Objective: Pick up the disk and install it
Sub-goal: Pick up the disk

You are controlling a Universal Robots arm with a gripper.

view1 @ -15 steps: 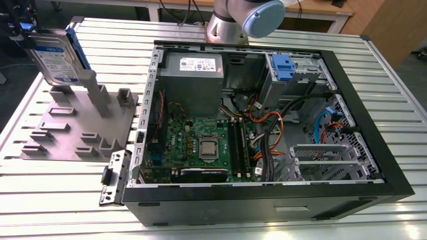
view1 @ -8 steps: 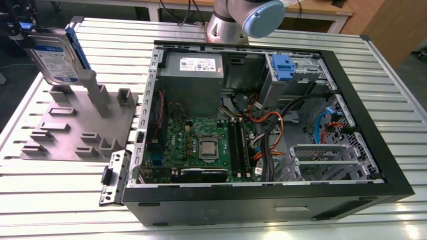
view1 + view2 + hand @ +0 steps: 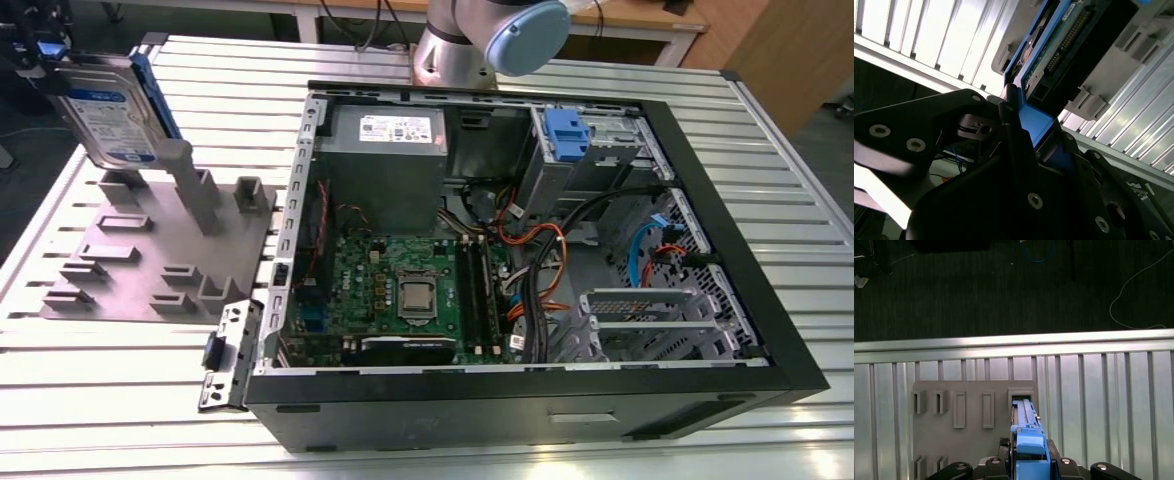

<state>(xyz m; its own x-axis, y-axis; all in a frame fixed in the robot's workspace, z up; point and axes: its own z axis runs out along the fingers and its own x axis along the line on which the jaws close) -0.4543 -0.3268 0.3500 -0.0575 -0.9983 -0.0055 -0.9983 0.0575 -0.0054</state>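
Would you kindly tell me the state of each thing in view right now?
the disk: upright, blue end gripped, at the grey fixture.
gripper: shut on the disk.
computer case: lying flat, side open.
blue-tabbed carrier: seated in its bay.

On the slatted metal table you have an open black computer case lying on its side. Inside it you can see the green motherboard, a grey power supply box and a blue-tabbed carrier. At the exterior view's left, just beside the case, you have a grey fixture plate with upright slotted holders.
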